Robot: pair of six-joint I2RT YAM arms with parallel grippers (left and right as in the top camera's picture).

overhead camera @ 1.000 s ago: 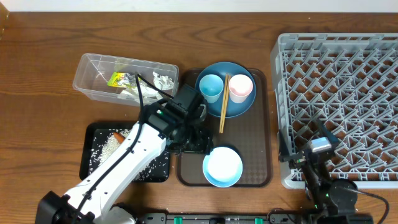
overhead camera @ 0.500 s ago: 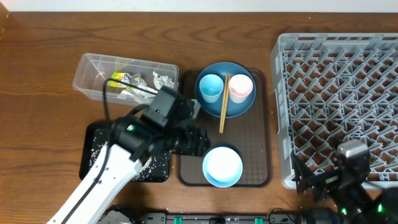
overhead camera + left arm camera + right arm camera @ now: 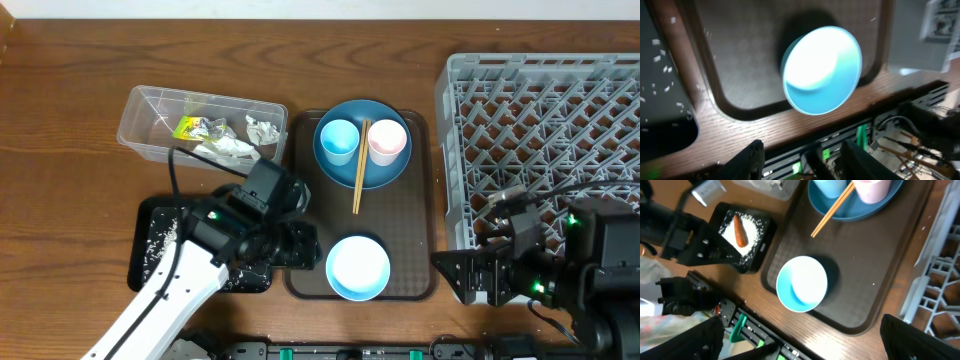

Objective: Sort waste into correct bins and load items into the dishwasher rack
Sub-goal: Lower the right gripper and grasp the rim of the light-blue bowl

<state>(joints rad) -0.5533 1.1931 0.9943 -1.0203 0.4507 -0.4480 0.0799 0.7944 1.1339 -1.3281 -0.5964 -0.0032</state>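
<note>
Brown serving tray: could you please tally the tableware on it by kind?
Dark-blue round plate: 1
Small cups: 2, light-blue cup and pink cup
Pale white-blue bowl: 1
Pair of wooden chopsticks: 1
Total: 5

So my left arm point(image 3: 165, 300) is stretched in from the near-left side with the left gripper point(image 3: 804, 159) aimed down, fingers partly apart and empty, while my right arm point(image 3: 590, 265) sits tucked low near-right, right gripper point(image 3: 800, 340) spread wide, holding nothing.
</note>
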